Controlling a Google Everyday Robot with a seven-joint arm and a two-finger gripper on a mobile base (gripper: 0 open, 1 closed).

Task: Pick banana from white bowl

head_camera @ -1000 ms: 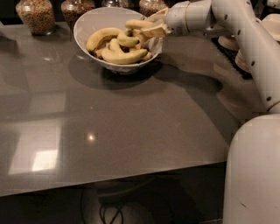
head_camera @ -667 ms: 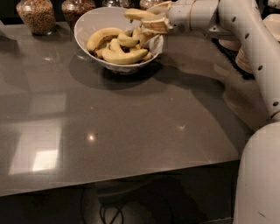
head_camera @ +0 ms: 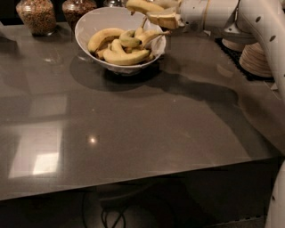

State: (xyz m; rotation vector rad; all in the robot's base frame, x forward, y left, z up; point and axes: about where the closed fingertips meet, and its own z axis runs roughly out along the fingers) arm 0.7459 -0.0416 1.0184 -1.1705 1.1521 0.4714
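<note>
gripper [head_camera: 156, 12] at far top of view, just above the far-right rim of the white bowl [head_camera: 84, 23]. Pincer clamped on the banana [head_camera: 141, 6]: lower finger [head_camera: 164, 20] shows under it, the fruit lies roughly level, with its free end pointing left. Banana is clear of the bowl and of the other bananas [head_camera: 124, 57] still heaped inside.

Edges/room: bowl sits far centre-left on the grey table [head_camera: 133, 133]. Wide bare stretch of tabletop from the bowl to the near edge. Near edge runs at a slight slant, left to right. Two glass jars [head_camera: 38, 15] stand at the far left, just beside the bowl. Stacked dishes [head_camera: 260, 60] on a dark mat at far right, right under the arm [head_camera: 262, 22], well apart from the bowl.

Vs 0.7 s ago: banana and gripper are higher, now up against the top of view and farther above the rim. Pile in the bowl unchanged, bowl hasn't shifted.
</note>
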